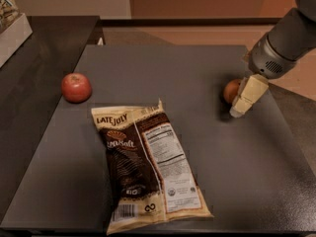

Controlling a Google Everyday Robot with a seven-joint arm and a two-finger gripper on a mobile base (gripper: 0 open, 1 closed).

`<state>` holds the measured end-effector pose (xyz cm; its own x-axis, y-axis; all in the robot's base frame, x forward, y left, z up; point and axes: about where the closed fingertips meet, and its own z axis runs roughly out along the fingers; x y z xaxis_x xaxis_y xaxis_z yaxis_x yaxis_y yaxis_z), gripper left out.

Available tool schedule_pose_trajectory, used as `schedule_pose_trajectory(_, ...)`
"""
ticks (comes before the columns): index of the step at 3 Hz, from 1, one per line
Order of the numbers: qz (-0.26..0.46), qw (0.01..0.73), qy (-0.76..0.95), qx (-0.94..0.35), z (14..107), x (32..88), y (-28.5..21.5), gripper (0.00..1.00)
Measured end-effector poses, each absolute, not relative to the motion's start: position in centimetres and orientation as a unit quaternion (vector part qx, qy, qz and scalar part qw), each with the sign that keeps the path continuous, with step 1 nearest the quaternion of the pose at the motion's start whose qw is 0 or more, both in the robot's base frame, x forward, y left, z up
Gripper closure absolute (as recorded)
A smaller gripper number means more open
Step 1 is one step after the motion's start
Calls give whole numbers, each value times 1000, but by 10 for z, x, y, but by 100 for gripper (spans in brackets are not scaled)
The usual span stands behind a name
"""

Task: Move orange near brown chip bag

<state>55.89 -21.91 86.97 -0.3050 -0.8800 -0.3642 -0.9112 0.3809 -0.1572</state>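
The orange lies on the right side of the grey table, partly hidden behind my gripper. My gripper reaches down from the upper right, its cream finger against the orange's right side. The brown chip bag lies flat at the table's front centre, well to the left of the orange, label side up.
A red apple sits at the table's left edge. A dark counter adjoins on the left, with a white box at its far corner. The table's right edge is close behind the gripper.
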Motion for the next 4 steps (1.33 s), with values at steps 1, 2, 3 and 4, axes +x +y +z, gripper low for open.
schedule_pose_trajectory(1, 51, 191, 804, -561, 860, 559, -219, 0)
schedule_pose_trajectory(2, 57, 185, 802, -565, 853, 559, -220, 18)
schedule_pose_trajectory(3, 60, 182, 801, -567, 850, 558, -221, 41)
schedule_pose_trajectory(4, 61, 185, 797, -572, 854, 555, -221, 64)
